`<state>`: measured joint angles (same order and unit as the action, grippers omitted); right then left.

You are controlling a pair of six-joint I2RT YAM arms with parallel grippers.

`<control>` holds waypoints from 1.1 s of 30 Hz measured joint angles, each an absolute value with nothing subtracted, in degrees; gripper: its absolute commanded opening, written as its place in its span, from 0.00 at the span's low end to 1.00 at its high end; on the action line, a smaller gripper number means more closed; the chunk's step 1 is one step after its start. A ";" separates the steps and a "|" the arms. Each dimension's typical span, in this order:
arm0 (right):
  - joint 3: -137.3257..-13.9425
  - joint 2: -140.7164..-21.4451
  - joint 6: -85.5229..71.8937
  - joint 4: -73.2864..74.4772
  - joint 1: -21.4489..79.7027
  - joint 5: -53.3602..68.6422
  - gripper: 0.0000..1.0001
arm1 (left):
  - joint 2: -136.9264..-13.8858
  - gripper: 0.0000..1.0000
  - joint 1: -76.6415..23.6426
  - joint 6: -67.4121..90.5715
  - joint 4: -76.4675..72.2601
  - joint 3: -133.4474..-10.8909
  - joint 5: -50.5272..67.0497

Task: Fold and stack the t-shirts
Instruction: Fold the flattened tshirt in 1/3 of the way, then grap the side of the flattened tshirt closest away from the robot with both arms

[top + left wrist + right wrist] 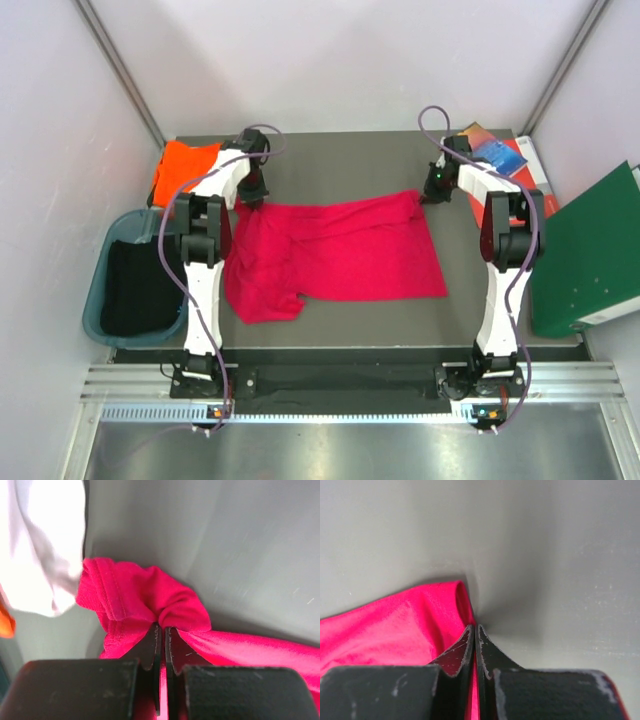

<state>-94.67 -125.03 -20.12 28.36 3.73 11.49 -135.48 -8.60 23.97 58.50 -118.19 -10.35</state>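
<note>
Evidently at the outset of a fold, the crimson t-shirt (340,250) is seen spread across the middle of the grey worktop (380,322), rumpled along its left side. Its two far corners are pinched. The left end effector (162,628) is clamped on a bunched hem corner, and the right end effector (474,628) is closed on the opposite far corner. Cloth is shown between the jaws in both wrist views. The orange t-shirt (185,165) is seen at the far left corner of the worktop, just beside the left arm and apart from the crimson one.

The cloth is judged light, soft and limp. It can be expected to sag and drag between the two holds, and to be kept flat only if both corners are carried together and held taut. Thin edges may be lost from a shallow pinch, so hems and seams, where the fabric is doubled, are judged the surest places to be gripped.

A teal bin (93,295), books (495,155) and a green binder (590,250) are set around the edges.
</note>
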 measured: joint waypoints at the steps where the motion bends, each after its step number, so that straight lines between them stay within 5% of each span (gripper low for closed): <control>1: -94.74 -125.03 -20.32 28.36 3.75 11.14 0.00 | -136.16 0.00 -8.51 23.75 58.54 -119.37 -10.35; 6: -96.49 -126.08 -21.52 28.16 3.75 9.37 0.00 | -140.00 0.01 -8.03 22.46 57.71 -125.99 -9.74; 8: -97.45 -126.72 -21.93 27.86 3.84 8.75 0.00 | -140.70 0.35 -7.84 22.35 57.25 -127.11 -8.97; 9: -97.97 -127.00 -22.13 27.77 3.92 8.45 0.07 | -141.25 0.68 -7.70 22.37 57.28 -128.09 -8.38; 11: -98.43 -127.26 -22.26 27.40 4.16 7.90 0.22 | -142.21 0.98 -7.38 22.09 56.49 -129.71 -6.70; 12: -98.45 -127.26 -22.35 27.40 4.34 7.60 0.36 | -142.45 0.99 -7.27 21.93 56.07 -129.91 -6.20; 14: -98.59 -127.11 -21.78 27.16 4.93 7.03 0.45 | -142.21 0.99 -6.94 22.17 54.76 -129.67 -3.77; 19: -92.68 -119.90 -19.03 26.04 7.16 4.14 0.97 | -132.97 0.99 -6.72 20.75 47.99 -116.31 1.26; 28: -78.24 -95.77 -14.98 26.44 7.81 5.08 1.00 | -107.59 0.99 -7.62 19.84 46.92 -102.87 6.17; 33: -67.48 -92.40 -14.61 29.74 7.70 7.35 0.82 | -95.20 0.99 -9.50 20.36 48.27 -91.35 5.34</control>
